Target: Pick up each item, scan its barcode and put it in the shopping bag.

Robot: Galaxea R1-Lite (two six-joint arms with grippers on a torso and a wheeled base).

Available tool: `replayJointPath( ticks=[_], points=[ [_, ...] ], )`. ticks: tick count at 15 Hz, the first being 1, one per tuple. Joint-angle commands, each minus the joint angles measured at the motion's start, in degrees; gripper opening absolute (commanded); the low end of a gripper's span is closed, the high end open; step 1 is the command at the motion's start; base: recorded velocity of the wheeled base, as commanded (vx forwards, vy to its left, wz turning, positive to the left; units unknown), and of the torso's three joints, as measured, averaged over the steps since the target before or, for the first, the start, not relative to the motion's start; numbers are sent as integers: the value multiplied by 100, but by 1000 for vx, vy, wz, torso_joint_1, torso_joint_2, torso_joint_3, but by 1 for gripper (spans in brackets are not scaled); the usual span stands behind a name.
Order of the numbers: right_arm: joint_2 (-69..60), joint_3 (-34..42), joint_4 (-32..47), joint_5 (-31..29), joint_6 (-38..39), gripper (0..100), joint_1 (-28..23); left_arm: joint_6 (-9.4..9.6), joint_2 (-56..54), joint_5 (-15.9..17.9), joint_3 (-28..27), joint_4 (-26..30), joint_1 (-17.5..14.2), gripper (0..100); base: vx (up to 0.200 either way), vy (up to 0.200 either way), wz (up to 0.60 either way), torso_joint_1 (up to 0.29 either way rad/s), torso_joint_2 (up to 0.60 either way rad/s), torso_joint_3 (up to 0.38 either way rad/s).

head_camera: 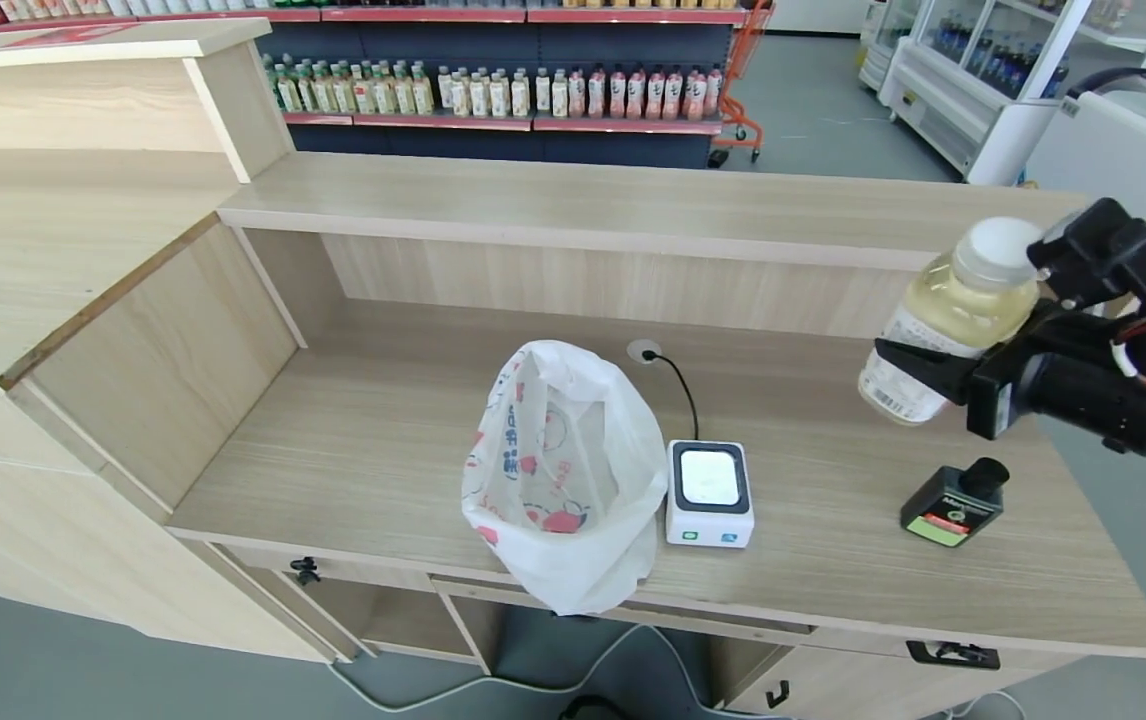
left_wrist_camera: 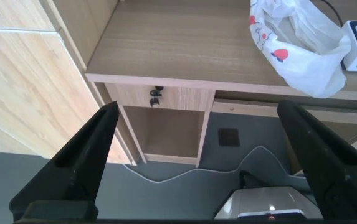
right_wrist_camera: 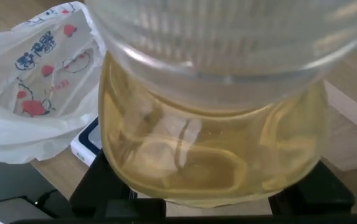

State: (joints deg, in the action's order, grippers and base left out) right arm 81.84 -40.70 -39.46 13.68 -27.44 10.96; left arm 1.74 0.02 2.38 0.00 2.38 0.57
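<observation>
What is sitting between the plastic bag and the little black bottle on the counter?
The white scanner, close beside the bag. From it to the black bottle the counter is bare. The head view shows this.

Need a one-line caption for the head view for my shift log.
Right gripper holds a yellow drink bottle above the counter, right of the scanner and open shopping bag.
</observation>
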Motion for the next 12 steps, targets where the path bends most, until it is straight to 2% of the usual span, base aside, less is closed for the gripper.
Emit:
replayJointPath(
  ticks=[1, 3, 4, 9, 12],
  points=[
    [799, -34, -510, 223, -227, 0, 55, 1, -2, 0, 0, 0, -5, 100, 0, 0, 0, 0, 0, 0],
    [1106, -25, -958, 566, -648, 0, 38, 1, -2, 0, 0, 0, -5, 100, 0, 0, 0, 0, 0, 0],
    [1344, 19, -1389, 961, -1018, 0, 20, 1, -2, 0, 0, 0, -5, 100, 0, 0, 0, 0, 0, 0],
    [2390, -16, -2874, 2526, -1536, 0, 108, 1, -2, 0, 0, 0, -5, 100, 0, 0, 0, 0, 0, 0],
    [2987, -78, -3551, 3088, -1773, 0, 99, 1, -2, 0, 0, 0, -5, 100, 0, 0, 0, 0, 0, 0]
  ],
)
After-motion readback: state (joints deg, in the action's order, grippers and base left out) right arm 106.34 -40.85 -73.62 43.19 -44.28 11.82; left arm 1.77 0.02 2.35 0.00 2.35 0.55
